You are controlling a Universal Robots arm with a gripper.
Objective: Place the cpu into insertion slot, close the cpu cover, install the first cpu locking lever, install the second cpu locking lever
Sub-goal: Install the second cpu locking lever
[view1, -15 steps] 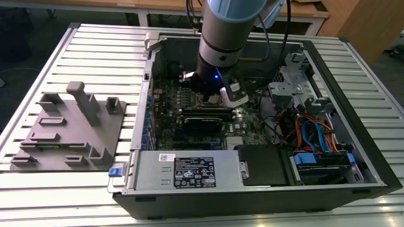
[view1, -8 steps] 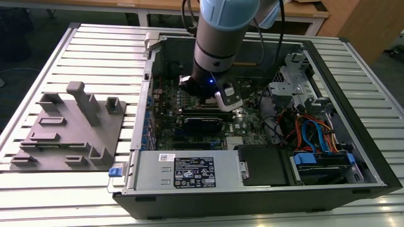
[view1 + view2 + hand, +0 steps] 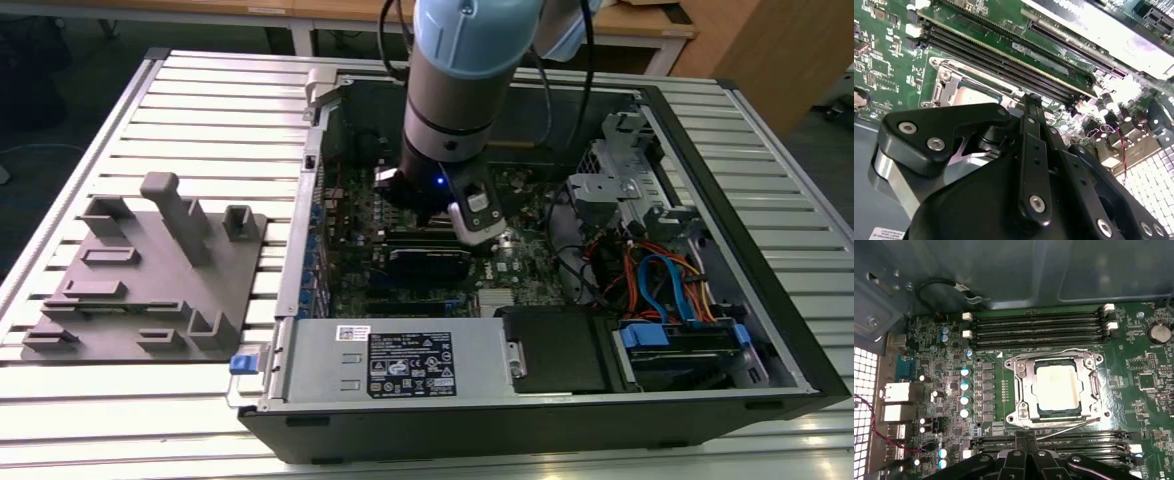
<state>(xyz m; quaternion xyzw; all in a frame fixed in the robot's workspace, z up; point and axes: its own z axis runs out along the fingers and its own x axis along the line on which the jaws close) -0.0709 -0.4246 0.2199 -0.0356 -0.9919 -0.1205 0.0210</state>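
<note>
In the first wrist view the cpu (image 3: pixel 1056 385) lies flat in the insertion slot (image 3: pixel 1015 416), its pale metal face showing through the window of the cpu cover (image 3: pixel 1024 385), which is folded down over it. One thin wire locking lever (image 3: pixel 1054 352) runs along the slot's far side. The other lever (image 3: pixel 1074 424) slants along the near side, its end close to my fingertips. My gripper (image 3: pixel 1026 436) is shut with nothing between its fingers, just off the slot's near edge. In the second wrist view my gripper (image 3: pixel 1031 98) points at the cover (image 3: pixel 946 82).
Long black memory slots (image 3: pixel 1039 325) flank the socket on both sides, and capacitors (image 3: pixel 965 385) stand beside it. A black cable (image 3: pixel 944 285) loops by the chassis wall. In the exterior view my arm (image 3: pixel 447 100) reaches into the open case, near cables (image 3: pixel 654 280); a grey fixture plate (image 3: pixel 134 280) lies outside.
</note>
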